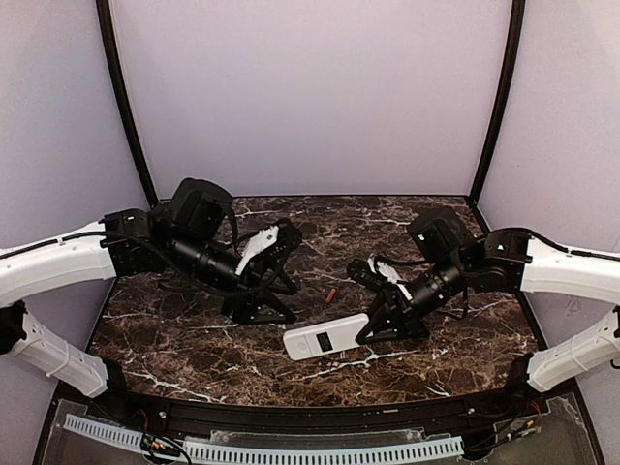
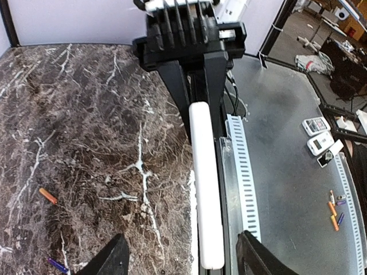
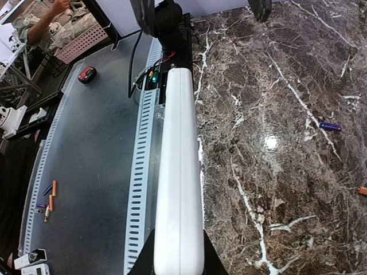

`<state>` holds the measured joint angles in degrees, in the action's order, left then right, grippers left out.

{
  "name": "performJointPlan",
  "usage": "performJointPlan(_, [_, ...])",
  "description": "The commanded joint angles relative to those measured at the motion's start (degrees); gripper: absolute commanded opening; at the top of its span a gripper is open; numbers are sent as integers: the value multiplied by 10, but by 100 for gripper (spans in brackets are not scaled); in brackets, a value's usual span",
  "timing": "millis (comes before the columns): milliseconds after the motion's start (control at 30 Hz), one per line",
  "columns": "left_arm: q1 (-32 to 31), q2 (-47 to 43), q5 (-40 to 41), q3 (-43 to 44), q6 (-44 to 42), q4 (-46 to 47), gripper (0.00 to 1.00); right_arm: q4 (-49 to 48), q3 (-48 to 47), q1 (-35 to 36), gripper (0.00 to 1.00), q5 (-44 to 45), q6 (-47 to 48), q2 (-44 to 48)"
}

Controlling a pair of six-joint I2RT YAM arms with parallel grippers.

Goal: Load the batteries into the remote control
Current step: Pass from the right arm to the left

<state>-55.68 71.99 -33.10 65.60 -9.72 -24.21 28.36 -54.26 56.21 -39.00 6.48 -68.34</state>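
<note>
White remote control (image 1: 306, 346), display (image 1: 325, 341) unreadable, is clamped by the right claw (image 1: 368, 329); left claw (image 2: 182, 258) gapes.

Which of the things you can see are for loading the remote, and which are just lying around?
For the job:
remote control, held in the right gripper
orange battery
blue-purple battery

Lying about, all but the basket on the grey metal surface:
spare batteries
other remotes
red-and-black item
pink basket, in the background
</note>
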Motion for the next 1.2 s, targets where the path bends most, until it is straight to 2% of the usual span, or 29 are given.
performJointPlan(0, [-28,40,-11,39,-51,-68,63,17,-27,-3,0,-45,-11,-15])
performJointPlan(400, [-51,116,-52,78,-37,-98,52,24,-41,-3,0,-38,-12,-46])
performJointPlan(567, [-52,141,-51,92,-26,-108,42,27,-44,-3,0,-30,-10,-46])
performJointPlan(733, [-52,161,-53,101,-16,-116,38,28,-45,-3,0,-19,-10,-48])
performJointPlan(1067, [-52,155,-52,87,9,-89,4,28,-49,-14,0,6,-14,-35])
performJointPlan(1100, [-52,152,-51,84,12,-77,2,27,-50,-22,2,6,-15,-31])
performJointPlan(1167, [-49,144,-49,73,28,-53,1,22,-49,-35,14,3,-20,-21])
